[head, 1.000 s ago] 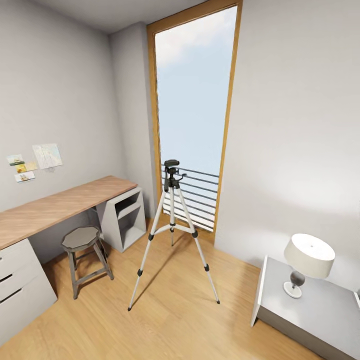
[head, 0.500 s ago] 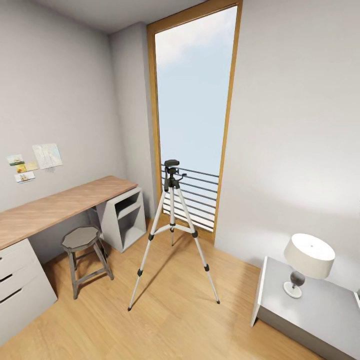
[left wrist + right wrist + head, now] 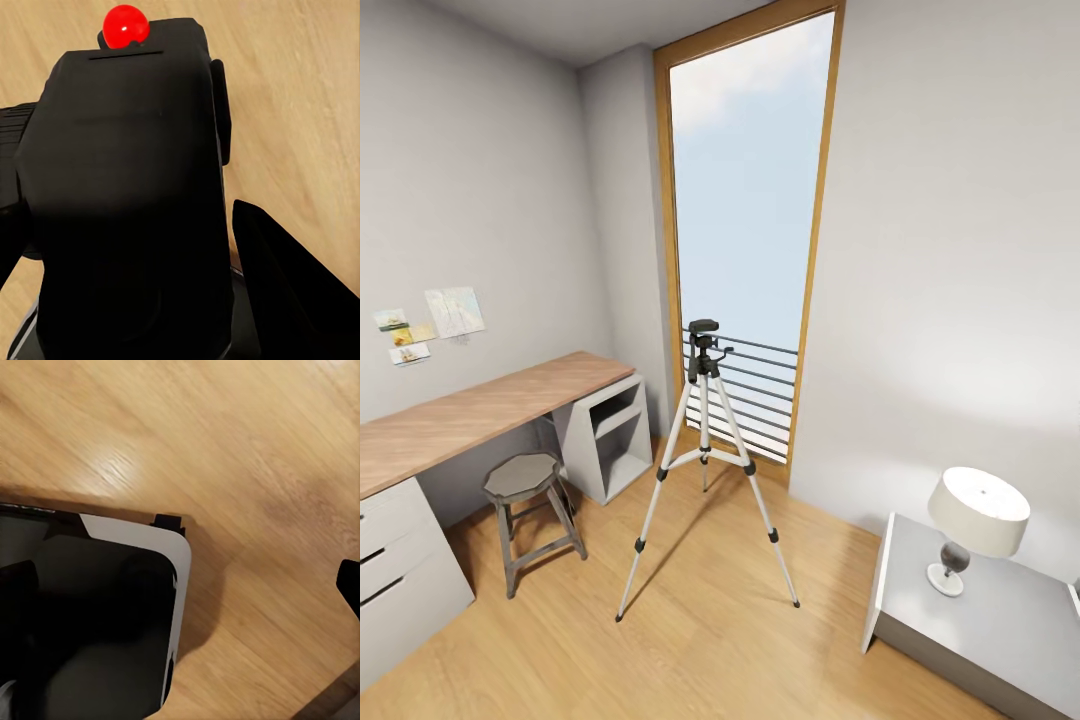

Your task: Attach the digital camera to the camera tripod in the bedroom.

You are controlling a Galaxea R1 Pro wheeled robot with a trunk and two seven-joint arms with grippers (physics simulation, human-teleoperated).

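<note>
We see the digital camera (image 3: 127, 202) right up against the left gripper (image 3: 142, 300) in the left wrist view: chunky black body, red dot (image 3: 124, 25) on the end farthest from the wrist. One dark finger (image 3: 281, 285) sits just beside the body on one side, and dark gripper parts press in at the other side, so the left gripper is closed around the digital camera, holding it over the light wood floor (image 3: 300, 97).

The camera tripod (image 3: 705, 460) is well apart from that hand, standing upright on the floor out ahead of the robot in the head view, three silver legs spread, black head (image 3: 703, 340) on top with nothing mounted on it. It stands just in front of the tall wood-framed window (image 3: 745, 200) with its dark railing (image 3: 760, 390).

To the left-arm side of the tripod we note a wooden desk (image 3: 470, 410) with white drawers, a grey stool (image 3: 525, 500) near it, and paper notes (image 3: 430, 320) on the wall. To the right-arm side sits a grey nightstand (image 3: 1000, 620) carrying a white-shaded lamp (image 3: 975, 520).

In the right wrist view we get wood floor and a dark, white-edged part of the robot (image 3: 97, 622); a dark tip (image 3: 349, 585) shows at the frame edge, and we cannot tell how far the right gripper is open.
</note>
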